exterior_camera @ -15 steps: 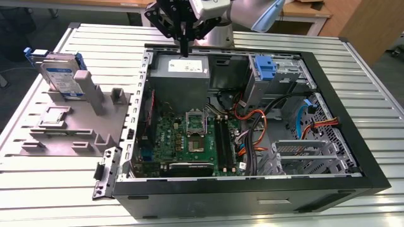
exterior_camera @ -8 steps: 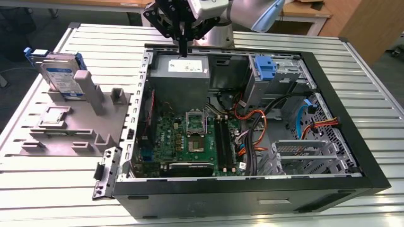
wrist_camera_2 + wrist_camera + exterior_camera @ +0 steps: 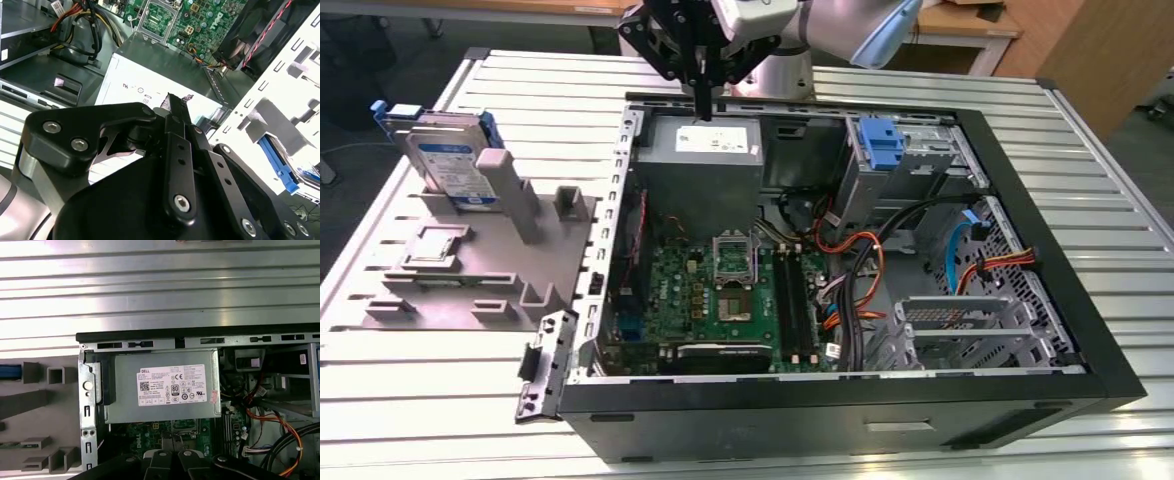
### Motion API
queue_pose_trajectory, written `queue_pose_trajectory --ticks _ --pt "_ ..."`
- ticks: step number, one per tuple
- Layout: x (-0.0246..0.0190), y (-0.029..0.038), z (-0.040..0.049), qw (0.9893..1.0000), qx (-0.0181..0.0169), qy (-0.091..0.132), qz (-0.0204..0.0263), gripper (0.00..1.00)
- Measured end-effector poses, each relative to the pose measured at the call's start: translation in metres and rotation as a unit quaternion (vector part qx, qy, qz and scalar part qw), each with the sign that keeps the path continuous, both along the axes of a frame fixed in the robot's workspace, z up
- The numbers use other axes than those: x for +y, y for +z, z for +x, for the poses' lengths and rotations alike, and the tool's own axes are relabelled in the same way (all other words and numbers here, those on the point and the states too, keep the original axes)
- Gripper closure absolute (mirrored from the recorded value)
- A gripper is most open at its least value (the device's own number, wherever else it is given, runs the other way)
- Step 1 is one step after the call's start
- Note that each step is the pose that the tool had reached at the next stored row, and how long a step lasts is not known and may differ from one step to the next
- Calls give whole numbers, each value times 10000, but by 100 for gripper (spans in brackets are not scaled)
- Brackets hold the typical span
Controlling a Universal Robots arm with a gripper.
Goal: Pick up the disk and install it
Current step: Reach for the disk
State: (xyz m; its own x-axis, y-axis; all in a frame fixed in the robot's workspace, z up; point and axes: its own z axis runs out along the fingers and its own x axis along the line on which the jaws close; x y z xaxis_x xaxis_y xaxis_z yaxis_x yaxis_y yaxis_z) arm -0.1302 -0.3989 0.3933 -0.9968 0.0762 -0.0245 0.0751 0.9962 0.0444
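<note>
Gripper (image 3: 704, 108) pinched together, empty, over power-supply box (image 3: 700, 150); disk (image 3: 448, 160) upright in rack (image 3: 454, 290), edge hidden behind post (image 3: 511, 195).

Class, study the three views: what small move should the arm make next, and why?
Probably travel toward the exterior view's left. The tool hangs empty over the power supply inside the case, while the disk stands in the grey fixture outside it.

A ribbed grey metal table (image 3: 440, 400) carries two things; an open black computer case (image 3: 854, 415) lies on it, directly beneath the gripper (image 3: 707, 112); a grey fixture plate (image 3: 454, 288) lies just beside the case, farther from the gripper.
</note>
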Motion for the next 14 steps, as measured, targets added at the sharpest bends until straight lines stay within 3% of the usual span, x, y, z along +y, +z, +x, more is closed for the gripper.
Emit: queue_pose_trajectory --ticks 14 --pt "0 -2 -59 10000 0 0 0 90"
